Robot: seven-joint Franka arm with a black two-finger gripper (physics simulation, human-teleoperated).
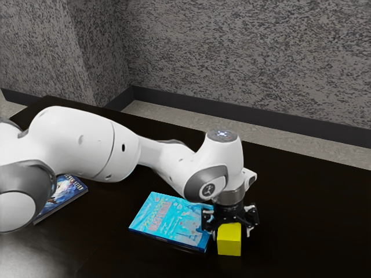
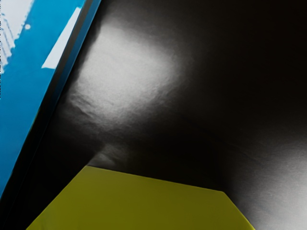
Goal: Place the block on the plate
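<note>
In the exterior view's lower right, the black two-finger gripper [image 1: 232, 231] is open, its fingers spread wider than the yellow block [image 1: 229, 240] between them, which also crosses the wrist view's lower edge. Near the block, at lower centre, lies a light-blue book [image 1: 172, 221] with pinkish cover lettering too small to read; at lower left, a dark-blue book [image 1: 65, 194] bears pale capitals, also illegible, partly behind the white arm [image 1: 87, 142].

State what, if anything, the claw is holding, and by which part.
Nothing: the claw is open at the yellow block, with a gap between the block and the finger on the exterior view's right.
</note>
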